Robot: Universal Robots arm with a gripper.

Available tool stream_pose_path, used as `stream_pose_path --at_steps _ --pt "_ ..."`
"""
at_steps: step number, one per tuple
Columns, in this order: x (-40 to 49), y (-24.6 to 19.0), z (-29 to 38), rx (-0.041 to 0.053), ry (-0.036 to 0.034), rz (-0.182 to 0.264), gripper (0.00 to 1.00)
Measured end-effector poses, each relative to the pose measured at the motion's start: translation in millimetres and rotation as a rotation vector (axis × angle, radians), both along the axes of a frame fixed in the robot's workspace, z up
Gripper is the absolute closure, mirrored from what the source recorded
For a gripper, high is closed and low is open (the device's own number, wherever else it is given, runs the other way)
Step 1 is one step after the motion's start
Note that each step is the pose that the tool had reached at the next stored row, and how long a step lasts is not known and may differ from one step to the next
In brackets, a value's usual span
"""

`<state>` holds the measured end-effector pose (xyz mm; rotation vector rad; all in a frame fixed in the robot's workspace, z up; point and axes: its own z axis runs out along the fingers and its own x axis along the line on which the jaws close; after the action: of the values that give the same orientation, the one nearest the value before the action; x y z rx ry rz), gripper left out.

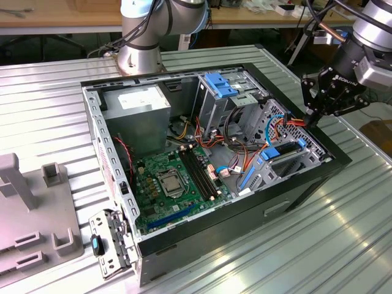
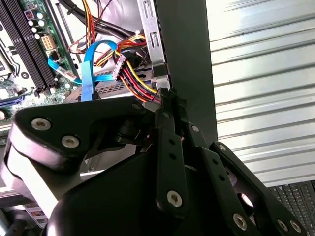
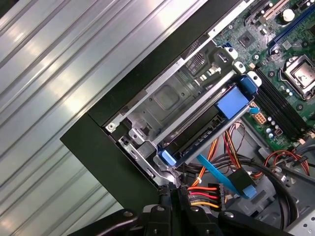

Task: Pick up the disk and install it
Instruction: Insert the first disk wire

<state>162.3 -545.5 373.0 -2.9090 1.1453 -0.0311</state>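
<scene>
Disk (image 3: 194,145) in bright blue carrier, inside metal cage (image 3: 167,98)

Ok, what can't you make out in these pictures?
Disk: its grey body, first wrist view, mostly covered by the cage rail.
Gripper contact with the power connector: exterior view, too small; first wrist view, cut off by the edge.
Arm: exterior view, upper part cut by top edge.

the disk (image 1: 284,149) sits in a drive cage (image 1: 311,147) inside the case (image 1: 294,197)
</scene>
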Motion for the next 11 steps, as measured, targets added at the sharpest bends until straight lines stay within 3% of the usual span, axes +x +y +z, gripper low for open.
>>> stream_pose_path --at_steps 11 --pt "0.0 0.0 0.0 -0.0001 0.0000 -0.045 0.83"
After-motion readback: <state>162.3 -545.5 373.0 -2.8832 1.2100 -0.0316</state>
